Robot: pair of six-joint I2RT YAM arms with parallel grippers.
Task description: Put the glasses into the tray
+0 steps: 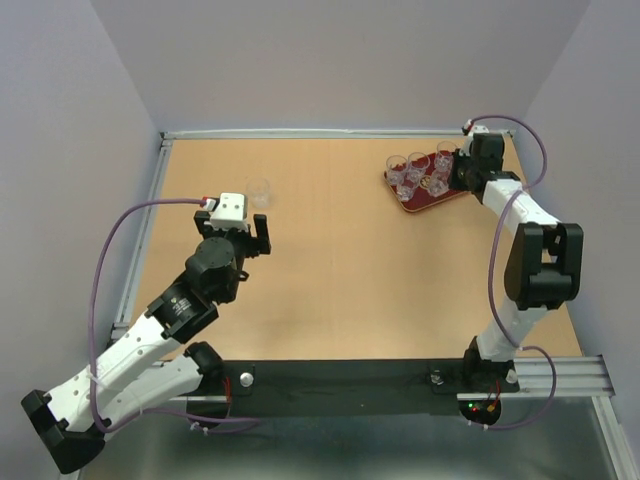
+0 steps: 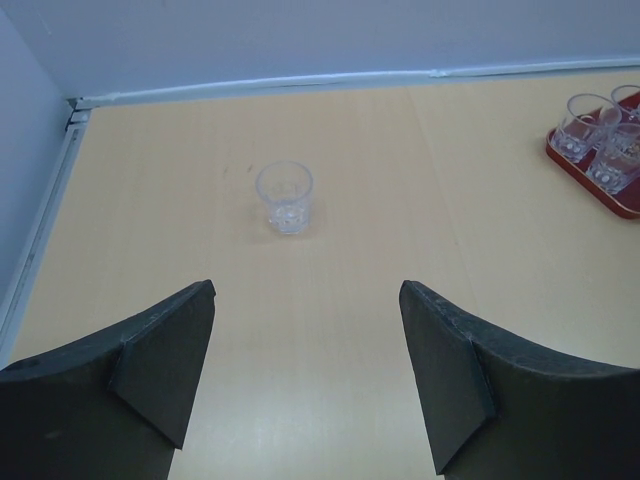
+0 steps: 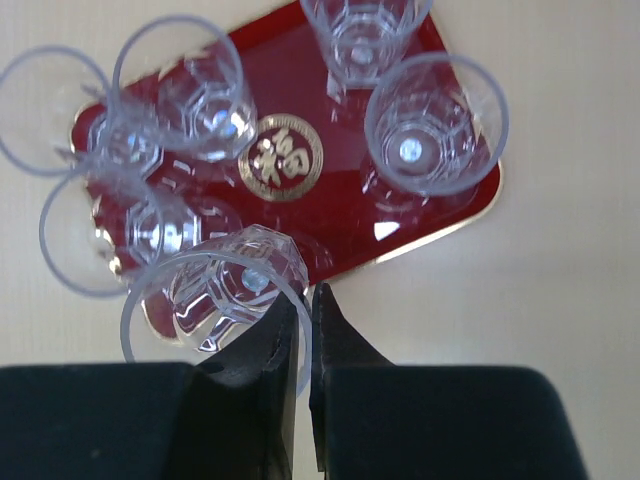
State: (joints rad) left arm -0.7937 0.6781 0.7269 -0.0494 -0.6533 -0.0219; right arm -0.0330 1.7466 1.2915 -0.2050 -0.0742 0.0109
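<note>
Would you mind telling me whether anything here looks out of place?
One glass stands upright alone on the table, far from the tray, where five others sit. Nothing looks spilled or broken.

Five glasses (image 3: 410, 125) on the tray (image 3: 345, 225) and one in the right gripper, far right of the table (image 1: 350, 270); a seventh glass (image 2: 285, 197) alone, far left.

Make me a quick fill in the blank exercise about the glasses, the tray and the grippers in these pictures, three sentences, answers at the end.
1. The dark-red rectangular tray holds ___ small clear glass tumblers.
2. One more clear tumbler stands alone on the wooden table, ahead of the ___ gripper.
3. That gripper's jaws stand ___, touching nothing.
Missing words: five; left; open.
</note>
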